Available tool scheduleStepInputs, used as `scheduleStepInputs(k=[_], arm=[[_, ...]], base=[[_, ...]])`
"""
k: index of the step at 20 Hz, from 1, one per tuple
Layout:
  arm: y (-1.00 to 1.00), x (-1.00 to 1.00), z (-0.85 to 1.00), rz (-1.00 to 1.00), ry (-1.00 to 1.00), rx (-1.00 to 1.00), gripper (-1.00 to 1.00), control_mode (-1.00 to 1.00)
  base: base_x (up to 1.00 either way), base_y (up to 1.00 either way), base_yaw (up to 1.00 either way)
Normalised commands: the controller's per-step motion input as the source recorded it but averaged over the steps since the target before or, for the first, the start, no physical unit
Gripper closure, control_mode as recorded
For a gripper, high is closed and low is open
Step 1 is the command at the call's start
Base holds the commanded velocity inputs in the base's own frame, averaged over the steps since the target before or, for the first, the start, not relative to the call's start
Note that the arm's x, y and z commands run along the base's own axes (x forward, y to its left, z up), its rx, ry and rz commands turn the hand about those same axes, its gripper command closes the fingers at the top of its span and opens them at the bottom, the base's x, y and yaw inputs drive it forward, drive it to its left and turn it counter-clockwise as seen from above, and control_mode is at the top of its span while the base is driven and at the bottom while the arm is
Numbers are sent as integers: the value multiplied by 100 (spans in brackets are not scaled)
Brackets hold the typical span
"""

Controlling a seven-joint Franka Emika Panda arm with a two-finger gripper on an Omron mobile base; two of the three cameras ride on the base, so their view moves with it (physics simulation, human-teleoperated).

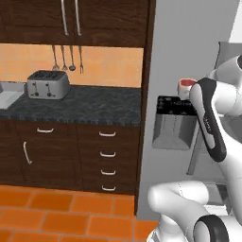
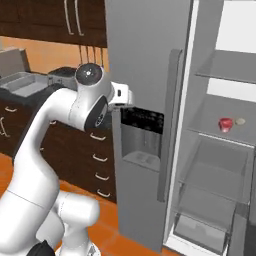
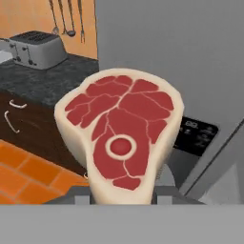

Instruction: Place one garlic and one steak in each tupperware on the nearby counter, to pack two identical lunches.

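Observation:
A pinkish-red steak [image 3: 121, 136] with a pale beige fat rim stands upright in the middle of the hand view, and my gripper [image 2: 124, 95] is shut on its lower edge, which hides the fingertips. The same steak [image 1: 186, 85] peeks out behind my forearm, in front of the fridge door. A second, deep red steak [image 2: 226, 124] and a small pale garlic [image 2: 240, 121] lie on a shelf inside the open fridge. One light-grey tupperware [image 1: 7, 97] sits at the far left of the dark speckled counter [image 1: 94, 106]; a tupperware [image 2: 22, 83] also shows left of my arm.
A silver toaster [image 1: 48, 84] stands on the counter beside the tupperware. The grey fridge door with its dispenser panel [image 2: 141, 131] hangs between the counter and the open fridge shelves. Dark wooden drawers [image 1: 108, 160] sit below the counter, orange tiles on the floor.

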Motion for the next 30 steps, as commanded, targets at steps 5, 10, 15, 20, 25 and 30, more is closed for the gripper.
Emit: scheduleStepInputs(k=[5,10,15,20,25,30], arm=[[0,0,0,0,0,0,100,100],[0,0,0,0,0,0,100,100],[0,0,0,0,0,0,100,100],[0,0,0,0,0,0,100,100],[0,0,0,0,0,0,100,100],[0,0,0,0,0,0,100,100]], base=[[39,100,52],[91,100,44],[100,100,39],[100,100,15],[100,100,-31],[99,94,-61]])
